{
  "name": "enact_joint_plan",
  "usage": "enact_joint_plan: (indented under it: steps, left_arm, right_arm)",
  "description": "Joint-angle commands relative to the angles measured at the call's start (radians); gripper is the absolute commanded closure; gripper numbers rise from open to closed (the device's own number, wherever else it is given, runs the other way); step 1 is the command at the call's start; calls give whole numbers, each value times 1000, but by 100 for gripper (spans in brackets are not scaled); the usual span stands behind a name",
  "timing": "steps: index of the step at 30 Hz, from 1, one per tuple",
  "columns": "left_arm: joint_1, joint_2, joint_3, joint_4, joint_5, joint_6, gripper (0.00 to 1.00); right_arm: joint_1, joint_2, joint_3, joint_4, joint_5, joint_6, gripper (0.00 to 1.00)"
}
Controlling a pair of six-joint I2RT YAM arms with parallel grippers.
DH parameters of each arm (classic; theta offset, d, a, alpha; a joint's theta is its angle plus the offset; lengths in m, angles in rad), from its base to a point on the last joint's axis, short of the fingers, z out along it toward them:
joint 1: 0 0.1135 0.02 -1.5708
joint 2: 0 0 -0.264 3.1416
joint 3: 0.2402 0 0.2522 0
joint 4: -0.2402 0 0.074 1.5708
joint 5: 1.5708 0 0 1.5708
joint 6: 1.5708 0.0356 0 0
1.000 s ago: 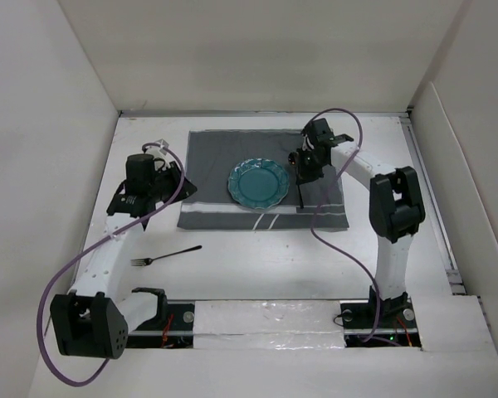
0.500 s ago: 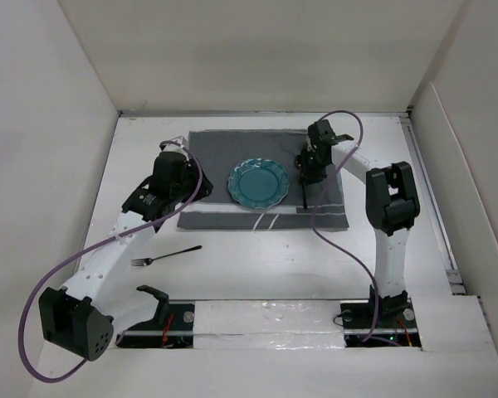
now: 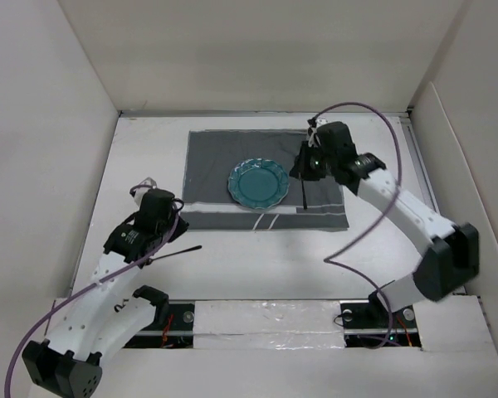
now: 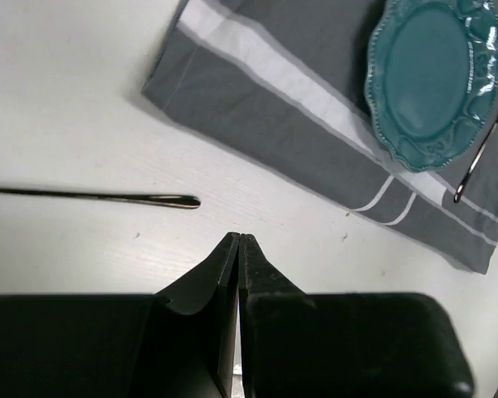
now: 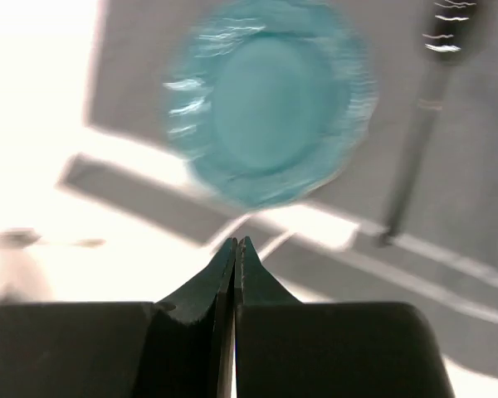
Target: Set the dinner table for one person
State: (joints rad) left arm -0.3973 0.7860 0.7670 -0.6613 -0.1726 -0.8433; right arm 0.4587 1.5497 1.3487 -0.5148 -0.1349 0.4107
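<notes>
Left gripper [image 4: 236, 236], jaws together and empty, hangs over the fork [image 4: 91, 196] lying on the dinner table [image 3: 257, 265] near its left edge, probably to move it beside the plate [image 3: 258, 183]. Right gripper [image 5: 235, 242], likewise closed on nothing, hovers above the mat [image 3: 212, 157], where a dark utensil [image 5: 415, 157] lies right of the plate.

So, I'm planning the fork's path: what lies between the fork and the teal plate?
No objects: the left wrist view shows bare white table from the fork, then striped grey placemat up to the teal plate.
</notes>
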Motion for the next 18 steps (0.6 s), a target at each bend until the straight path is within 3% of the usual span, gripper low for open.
enact_joint_plan:
  steps: [1,3,7,10,14,15,17,18]
  left_arm:
    - [3,15,20,-107,-45,-122,100]
    - [3,86,40,-164,-115,-132,100]
    - [3,165,188,-196,-269,-134,100]
    - [48,211,375,-215,-289,-99,100]
    - [48,222,636,-167,-298,42,89]
    - [48,232,693,-146,-283,73,82]
    - [48,287,852,-152,-237,145,80]
    - [48,330,985,-171,-150,188,79]
  right_arm:
    - [90,-178,-169,116,-67,66,100]
    - [138,-274,-288,160,-77,95,100]
    - [199,-295,-393,282,-287,85,100]
    - [320,-229,-323,254,-270,24,100]
    - [441,-82,-232,335,-250,-10,100]
    - [463,-44,-206,357,-250,-24,100]
    - [527,74,-105,354,-243,-64,100]
    - [569,129,-62,392,-236,-79,100]
